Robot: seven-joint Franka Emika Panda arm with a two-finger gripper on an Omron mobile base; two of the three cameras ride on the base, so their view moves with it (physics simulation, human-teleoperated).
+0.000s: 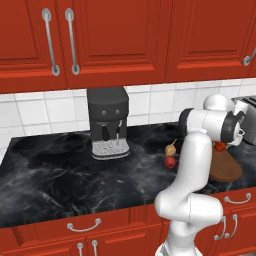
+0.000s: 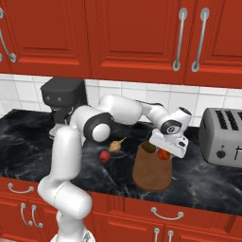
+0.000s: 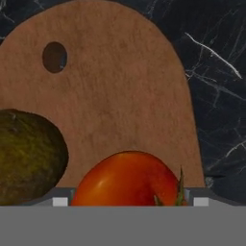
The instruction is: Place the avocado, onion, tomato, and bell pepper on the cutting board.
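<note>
We are setting a tomato (image 3: 127, 178) on the board (image 2: 150, 176), beside the avocado (image 3: 26, 163) at its nine o'clock. Our end effector (image 2: 165, 150) straddles the tomato; whether it grips, we cannot tell. Next, we judge, comes the onion (image 2: 115, 145), lying off-board on the tabletop (image 2: 28, 137).

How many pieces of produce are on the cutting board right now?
2. The avocado and a red tomato lie side by side at the cutting board's far end, under the gripper. The arm could be hiding more.

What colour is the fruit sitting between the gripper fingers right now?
Glossy orange-red, with a bit of green stem: the tomato, clearest in the hand view, over the brown cutting board.
</note>
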